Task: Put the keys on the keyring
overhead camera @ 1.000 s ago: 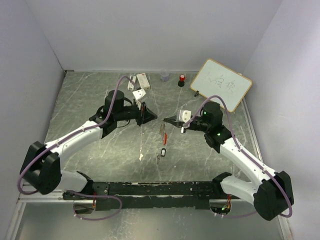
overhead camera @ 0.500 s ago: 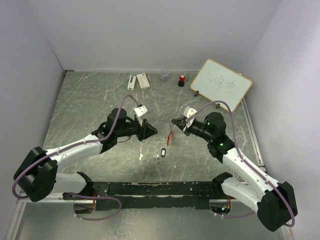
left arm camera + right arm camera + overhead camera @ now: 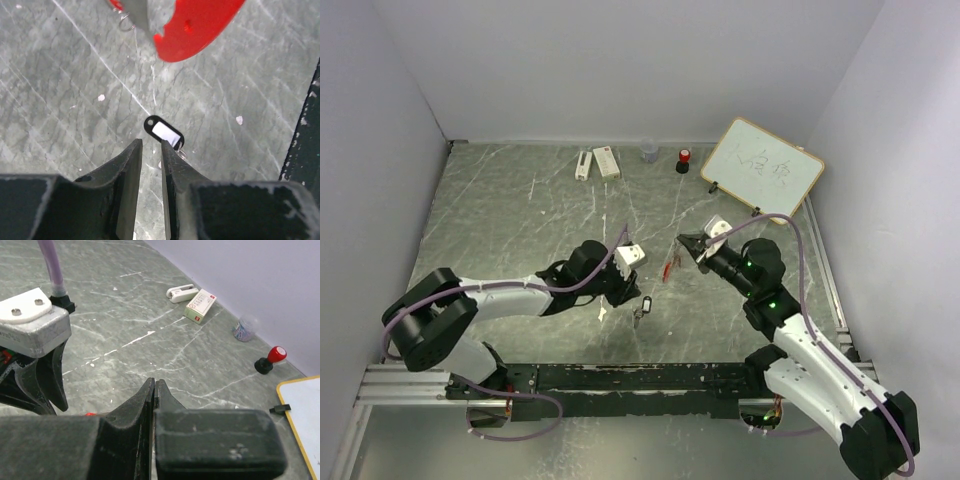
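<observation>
Toward the tabletop's (image 3: pixel 500 200) near edge: left pincer (image 3: pixel 150 150) slightly open, empty, just beside black-headed key (image 3: pixel 164 131). Right pincer (image 3: pixel 686 241) fully closed, keyring (image 3: pixel 670 268) dangling from it.

Grey-green marbled worktop (image 3: pixel 500 220), white veins. Plain pale lilac walls (image 3: pixel 620 60) on far, left, right edges. Black rail (image 3: pixel 640 378) along near edge. Even, soft light.
</observation>
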Controlling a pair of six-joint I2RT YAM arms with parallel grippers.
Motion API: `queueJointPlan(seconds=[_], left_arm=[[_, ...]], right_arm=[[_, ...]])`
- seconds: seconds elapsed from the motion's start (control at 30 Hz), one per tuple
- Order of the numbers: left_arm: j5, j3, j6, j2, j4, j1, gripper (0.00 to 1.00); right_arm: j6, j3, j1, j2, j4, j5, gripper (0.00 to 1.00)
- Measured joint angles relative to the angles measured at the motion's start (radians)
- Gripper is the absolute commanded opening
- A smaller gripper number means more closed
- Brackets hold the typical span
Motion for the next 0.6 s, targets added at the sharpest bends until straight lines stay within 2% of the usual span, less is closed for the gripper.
queueJointPlan(seconds=[0.4, 0.6], left_arm=[[-0.034, -0.017, 0.057, 0.073, 0.054, -0.056, 0.32], [-0.015, -0.028, 0.084, 0.085, 0.057, -0.075, 0.35]], right_arm=[[0.021, -0.025, 0.000, -0.062, 0.000, 0.043, 0.00], [0.021, -0.025, 0.000, -0.069, -0.001, 0.050, 0.00]])
